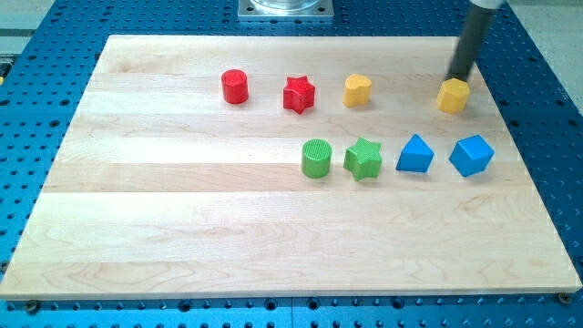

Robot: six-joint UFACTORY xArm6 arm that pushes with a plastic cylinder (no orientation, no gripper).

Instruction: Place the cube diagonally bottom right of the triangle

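Observation:
The blue cube (471,155) sits at the view's right, directly right of the blue triangle (415,154), in the same row. My tip (457,76) is at the view's upper right, just above the yellow hexagonal block (454,95) and touching or nearly touching its top edge. The tip is well above the blue cube and up-right of the blue triangle.
A red cylinder (235,87), a red star (299,94) and a yellow heart (357,90) lie in the upper row. A green cylinder (316,158) and a green star (363,159) lie left of the triangle. The wooden board (182,228) rests on a blue perforated table.

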